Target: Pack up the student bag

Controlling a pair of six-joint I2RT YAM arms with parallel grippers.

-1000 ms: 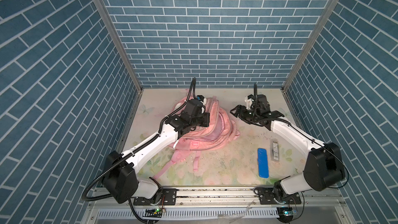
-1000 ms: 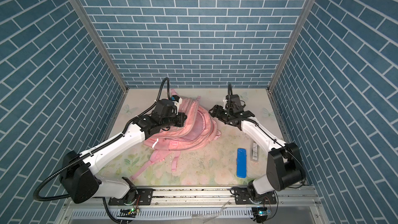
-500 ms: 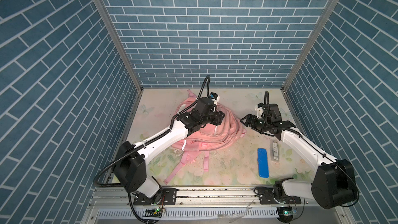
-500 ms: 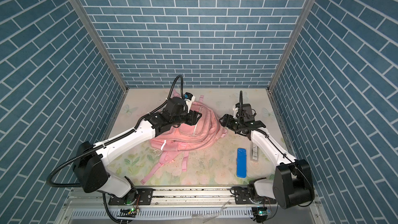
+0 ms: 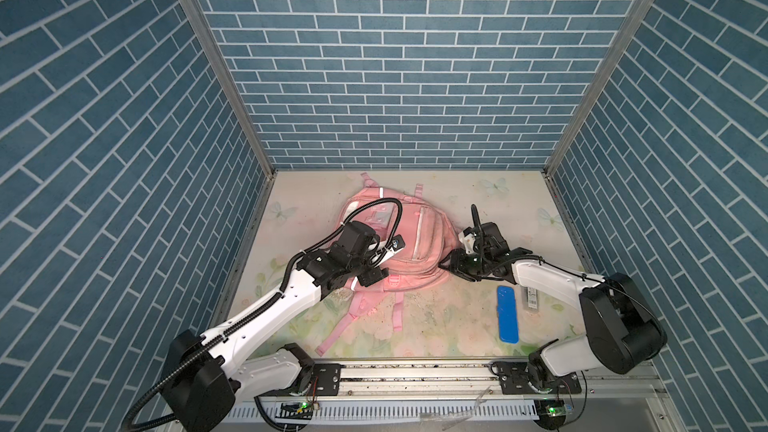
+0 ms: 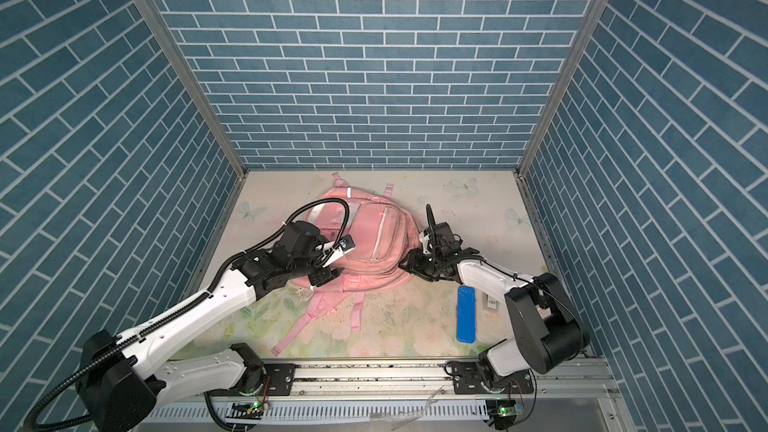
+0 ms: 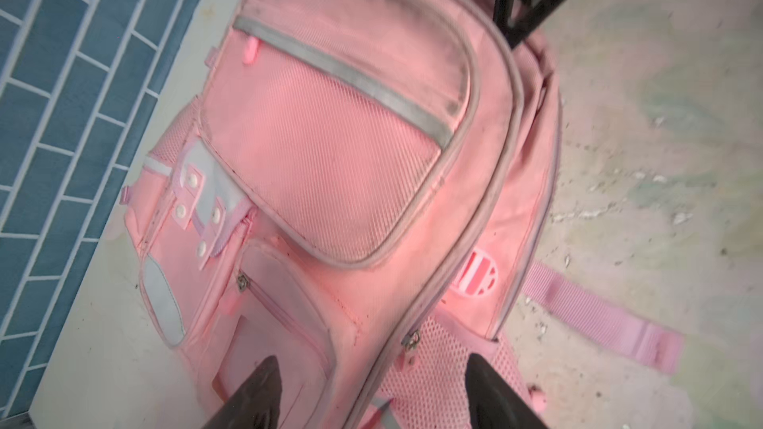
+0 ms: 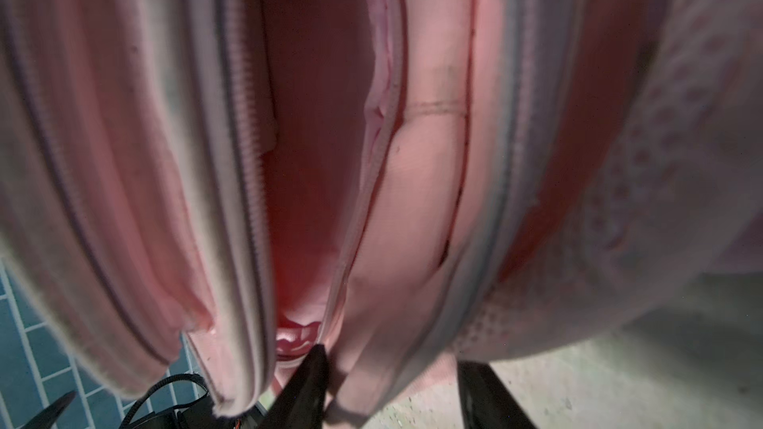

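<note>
Only the right wrist view looks into the large soft pink fabric backpack (image 8: 425, 183). A zip mouth gapes there, with pale zip tape down both lips and a darker pink lining inside. The right gripper (image 8: 396, 394) sits at that mouth, one dark finger (image 8: 309, 381) at the slit and the other outside, with a fold of the lip between them. Its jaws stand partly apart, and I cannot tell whether they pinch the fabric.

The left wrist view gives the bag's face instead. It shows a rounded front pocket (image 7: 330, 138) of ribbed weave edged in grey piping, a white patch (image 7: 206, 183) with round studs, a round striped badge (image 7: 475, 274) and mesh padding. The left gripper (image 7: 375, 398) is over the bag's edge by the mesh, its jaws spread wide with nothing between them.

Only the top views show the backpack whole. It lies flat on the floral-printed table top (image 5: 478, 201), toward the back and between the two grippers, its pink straps (image 5: 397, 309) trailing toward the front rail. They also show a flat blue rectangular case (image 5: 508, 320) with a small white barcode card (image 5: 531, 305) just beside it, near the right arm and apart from the bag.
</note>
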